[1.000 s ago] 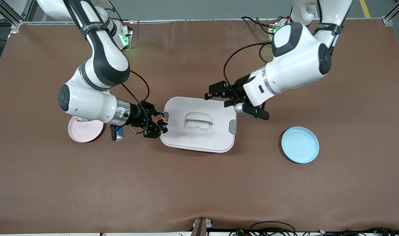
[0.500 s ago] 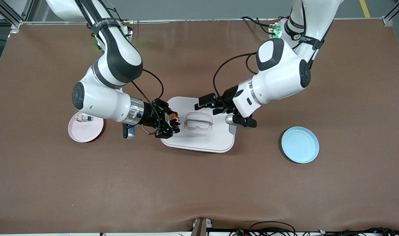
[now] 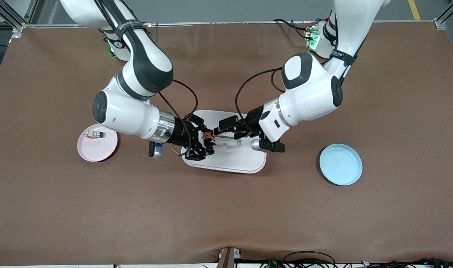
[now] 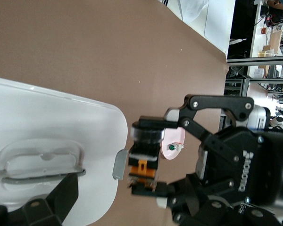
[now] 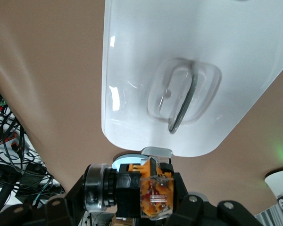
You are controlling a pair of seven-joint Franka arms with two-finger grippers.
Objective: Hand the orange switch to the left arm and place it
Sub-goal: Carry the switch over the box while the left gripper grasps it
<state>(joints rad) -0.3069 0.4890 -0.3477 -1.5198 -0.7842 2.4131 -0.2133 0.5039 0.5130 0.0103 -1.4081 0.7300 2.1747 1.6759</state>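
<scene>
**A:** Where are you seeing the orange switch (image 3: 208,138) right now?

**B:** You are looking at it up in the air over the box (image 3: 245,163), above the lid's end toward the right arm. The right claw (image 3: 206,143) is clamping it between its fingers. In the right wrist view the switch (image 5: 144,190) is sitting tight in the jaws with its orange part showing, and the box (image 5: 188,61) is lying below.

**A:** And the left claw?

**B:** The left claw (image 3: 230,128) is hanging over the lid's recessed handle (image 3: 228,146), at about 2 o'clock from the switch, with its fingers spread and nothing between them. In the left wrist view you are facing the right claw (image 4: 151,162) holding the switch (image 4: 144,155) just off the lid's grey latch (image 4: 119,165).

**A:** What else is on the bench (image 3: 226,208)?

**B:** A pink plate (image 3: 96,149) is sitting at 9 o'clock from the box, carrying a small white switch with a green button (image 3: 94,134). A light blue plate (image 3: 341,164) is resting at 3 o'clock from the box, toward the left arm's end.
</scene>
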